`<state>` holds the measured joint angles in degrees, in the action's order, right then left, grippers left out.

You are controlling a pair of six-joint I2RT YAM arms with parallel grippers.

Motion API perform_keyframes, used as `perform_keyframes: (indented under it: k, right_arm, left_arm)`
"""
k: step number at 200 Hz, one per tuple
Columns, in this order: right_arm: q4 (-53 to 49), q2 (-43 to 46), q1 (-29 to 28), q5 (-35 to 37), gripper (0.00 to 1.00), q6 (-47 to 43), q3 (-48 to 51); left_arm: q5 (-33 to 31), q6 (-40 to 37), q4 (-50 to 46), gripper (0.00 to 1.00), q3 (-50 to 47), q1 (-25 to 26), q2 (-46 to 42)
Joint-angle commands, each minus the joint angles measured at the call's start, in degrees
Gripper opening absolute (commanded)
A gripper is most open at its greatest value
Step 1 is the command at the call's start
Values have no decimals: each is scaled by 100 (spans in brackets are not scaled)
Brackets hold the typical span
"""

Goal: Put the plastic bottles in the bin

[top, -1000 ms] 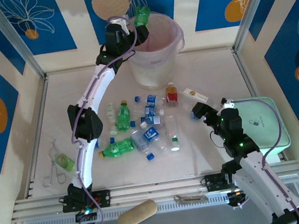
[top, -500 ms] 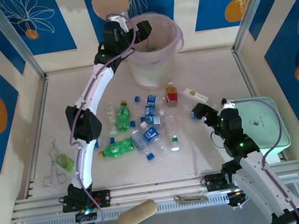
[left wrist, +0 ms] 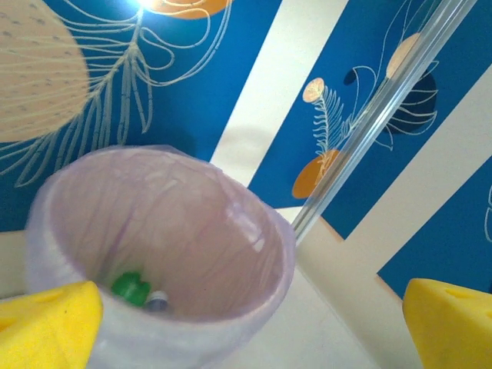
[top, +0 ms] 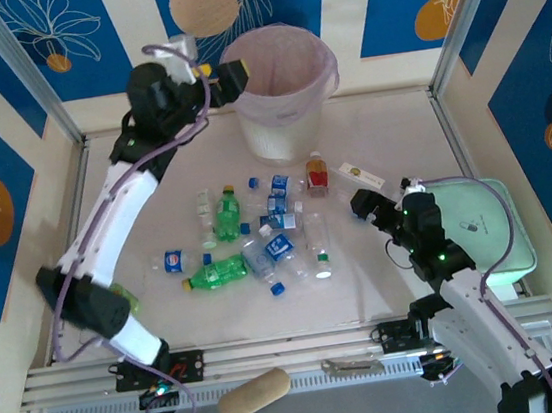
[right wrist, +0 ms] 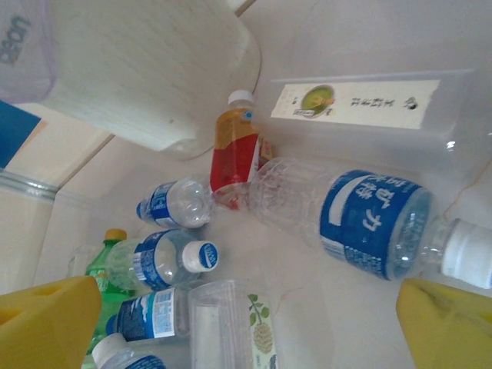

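The white bin (top: 285,115) with its pink liner stands at the back of the table. My left gripper (top: 228,79) hovers just left of its rim, open and empty. The left wrist view looks into the bin (left wrist: 231,231), where a green bottle (left wrist: 129,286) and a capped bottle (left wrist: 157,300) lie at the bottom. Several bottles lie mid-table: green ones (top: 227,216) (top: 216,272), blue-labelled ones (top: 279,244), and the amber one (top: 316,173). My right gripper (top: 364,204) is open and low, right of the pile. In front of it lie a large blue-labelled bottle (right wrist: 369,223) and the amber bottle (right wrist: 234,150).
A pale green tray (top: 502,239) sits at the right, beside my right arm. A clear box (top: 363,174) lies near the amber bottle, and another clear box (right wrist: 231,330) lies on the table. Scissors lie at the left, a tan roll (top: 254,394) on the front rail.
The green bottle my left gripper held over the bin has dropped inside. The left arm has then swung back to the left of the rim. The right arm barely moved.
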<state>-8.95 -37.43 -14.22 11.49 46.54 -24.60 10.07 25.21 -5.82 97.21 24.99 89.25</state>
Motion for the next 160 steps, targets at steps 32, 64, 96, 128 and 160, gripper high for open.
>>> perform_keyframes:
  k: [32,64,96,128,160]
  right_arm:
    - [-125,-742,-536,-462,99,-48,-516]
    - [-542,-1199,-1038,-488,99,-201,-818]
    - [-1144,-1595,-1461,-393,99,-326,-1074]
    - [-1484,-2084,-1710,-334,99,-330,-1254]
    - [-1755,-2905,-1946,-88,99,-431,-1709]
  left_arm:
    - [-707,-291,-208,100,-2529,1,-1740]
    - [-1015,154,-294,100,-3929,-3,-2527]
    - [-1040,896,-5,100,-5166,6,-2930]
    - [-903,1297,410,100,-5830,6,-2764]
    - [-854,1656,1103,100,-6168,6,-2580]
